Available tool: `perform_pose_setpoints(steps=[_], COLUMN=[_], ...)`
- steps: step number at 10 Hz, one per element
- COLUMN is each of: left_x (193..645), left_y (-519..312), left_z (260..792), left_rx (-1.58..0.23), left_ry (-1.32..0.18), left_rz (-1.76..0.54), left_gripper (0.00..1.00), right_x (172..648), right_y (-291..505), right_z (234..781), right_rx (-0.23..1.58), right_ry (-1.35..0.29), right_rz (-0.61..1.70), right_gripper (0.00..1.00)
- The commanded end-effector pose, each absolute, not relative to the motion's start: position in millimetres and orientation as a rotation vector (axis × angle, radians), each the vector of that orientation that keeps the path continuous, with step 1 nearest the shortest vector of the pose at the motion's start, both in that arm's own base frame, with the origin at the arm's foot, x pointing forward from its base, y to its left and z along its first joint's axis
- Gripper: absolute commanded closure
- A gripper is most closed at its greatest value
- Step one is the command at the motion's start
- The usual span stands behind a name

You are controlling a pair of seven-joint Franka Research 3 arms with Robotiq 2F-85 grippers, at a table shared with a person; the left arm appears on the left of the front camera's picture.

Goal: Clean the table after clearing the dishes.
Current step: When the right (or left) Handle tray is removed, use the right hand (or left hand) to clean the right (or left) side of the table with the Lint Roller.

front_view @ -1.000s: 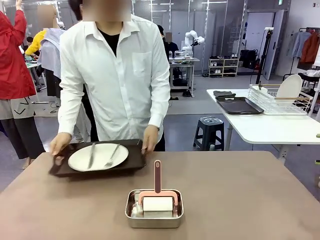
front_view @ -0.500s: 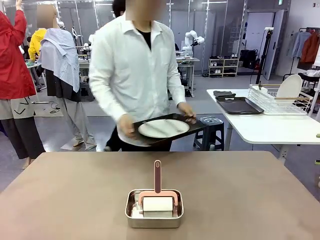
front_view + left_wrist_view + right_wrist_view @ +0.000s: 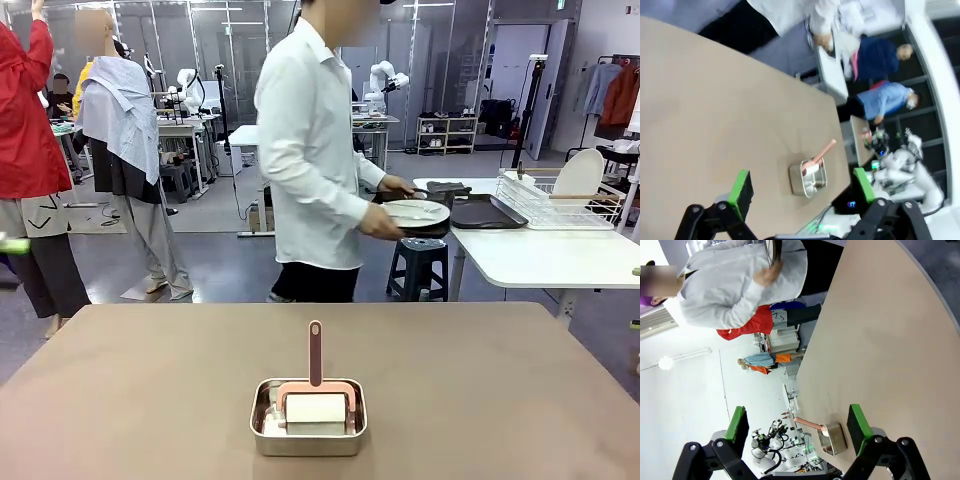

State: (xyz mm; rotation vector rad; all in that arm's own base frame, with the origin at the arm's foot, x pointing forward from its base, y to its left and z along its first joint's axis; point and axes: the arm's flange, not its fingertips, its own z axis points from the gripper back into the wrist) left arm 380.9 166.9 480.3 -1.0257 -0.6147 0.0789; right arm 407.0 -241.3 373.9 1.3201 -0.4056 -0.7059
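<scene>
Two sets of jaws stand spread wide with nothing between them: the left gripper and the right gripper hang above the table. Well away from the left fingers sits a small steel pan holding a pink-handled roller; from the right gripper it lies well away too. Far beyond both, past the table's far edge, a person carries a white plate on a dark tray beside a white table with a wire rack.
</scene>
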Motion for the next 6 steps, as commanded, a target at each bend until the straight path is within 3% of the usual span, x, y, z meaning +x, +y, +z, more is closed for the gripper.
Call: perform_pose_setpoints(steps=[1,3,6], left_x=[408.9,429.1,416.0], left_y=[90.5,-20.9,-151.2], left_z=[528.0,548.0,542.8], left_rx=[-0.866,-0.729,-0.586], left_ry=[-0.612,-0.534,-0.432], left_rz=[-0.162,-0.446,-0.838], left_gripper=[0.0,0.0,0.0], right_x=[404.5,404.5,404.5], right_y=[-242.5,-242.5,-242.5], right_z=[375.7,375.7,375.7], right_rx=[1.315,1.315,1.315], right_ry=[-0.396,-0.396,-0.396], right_rz=[-0.695,-0.695,-0.695], right_gripper=[0.0,0.0,0.0])
